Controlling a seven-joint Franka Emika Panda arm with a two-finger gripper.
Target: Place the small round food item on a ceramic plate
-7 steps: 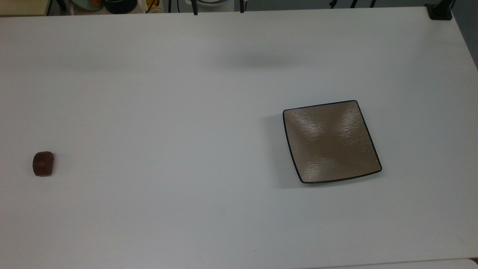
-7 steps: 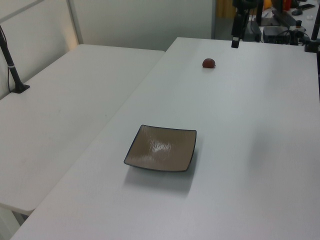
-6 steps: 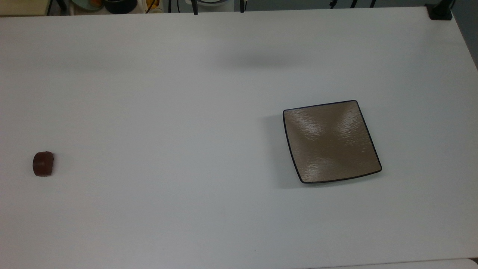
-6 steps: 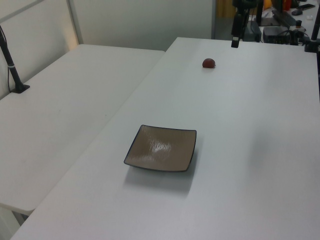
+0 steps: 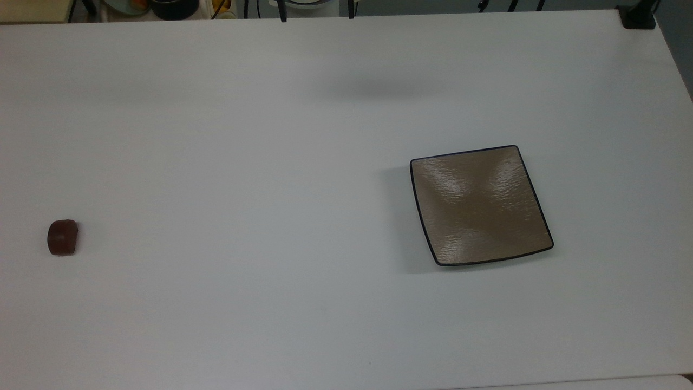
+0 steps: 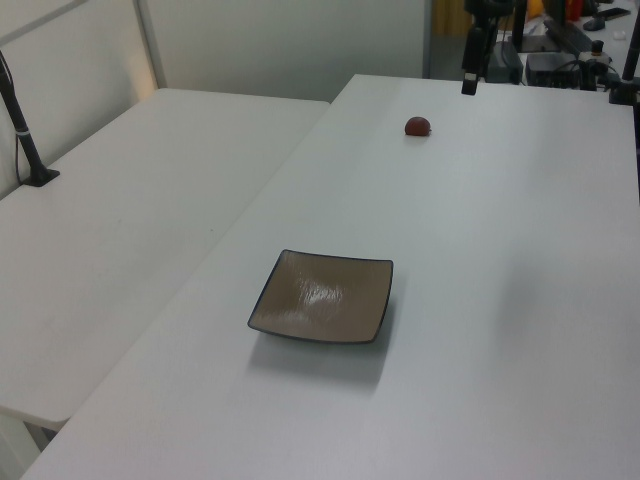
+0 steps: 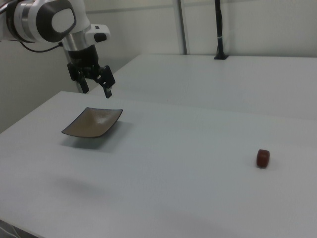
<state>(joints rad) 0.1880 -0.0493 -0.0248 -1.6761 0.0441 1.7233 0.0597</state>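
The jaws (image 7: 95, 83) hang spread and empty high above the counter (image 5: 281, 162), so the pickup has not begun. The small round food item (image 7: 263, 158) lies well apart from them, far across the counter; the ceramic plate (image 7: 93, 122) sits well off to one side of them. Next they must travel over and descend around the item. The right view gives the arm; the top view (image 5: 63, 237) gives the wide gap to the plate (image 5: 479, 205).

A broad white table (image 5: 260, 162) stretches under me, and a second white table (image 6: 130, 230) stands pushed against its long edge. A black pole (image 7: 218, 29) rises from a clamp (image 5: 638, 17) at the corner of my table, and another black pole (image 6: 22, 130) stands at the far edge of the second one. Beyond the table's end sits some dark equipment (image 6: 560, 55).
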